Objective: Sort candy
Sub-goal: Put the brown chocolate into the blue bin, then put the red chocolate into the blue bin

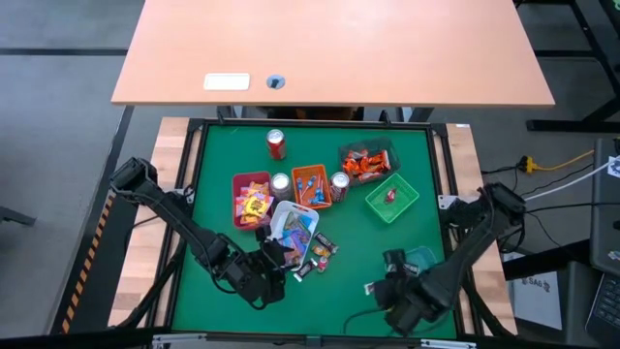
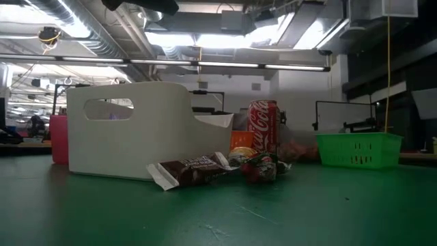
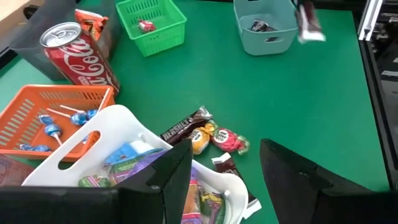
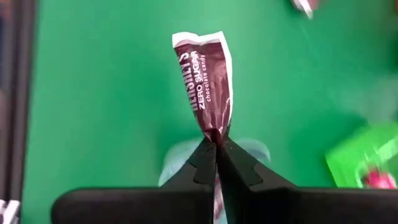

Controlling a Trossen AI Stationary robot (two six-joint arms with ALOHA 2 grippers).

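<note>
A: Right gripper [image 4: 216, 144] status?

B: Jaws pressed together, pinching one end of a brown Hershey's bar [image 4: 208, 87]. The bar stands up from the fingertips, off the mat. In the high view the gripper sits near the table's front right, just beside the pale teal bin [image 1: 420, 259].

A: Left gripper [image 3: 225, 163]?

B: Jaws spread, nothing between them. It hovers at the near end of the white bin [image 3: 112, 134], which holds purple and blue wrapped pieces.

A: Rest of the candy?

B: A loose cluster [image 3: 208, 137] on the green mat [image 1: 349, 276] just beside the white bin: another brown Hershey's bar, a yellow piece, a red piece, a small dark one. The orange tray [image 3: 37, 109] has blue lollipops. The pink tray [image 1: 251, 199] holds yellow and orange pieces. The green basket [image 1: 391, 197] holds one red piece. The dark tray [image 1: 367, 160] holds orange wrappers. The teal bin has a dark piece inside.

A: Cans?

B: Red Coke can [image 3: 76, 56] upright between the orange tray and the green basket. Another red can [image 1: 276, 143] behind the trays, a silver one [image 1: 281, 183] between the pink and orange trays.
</note>
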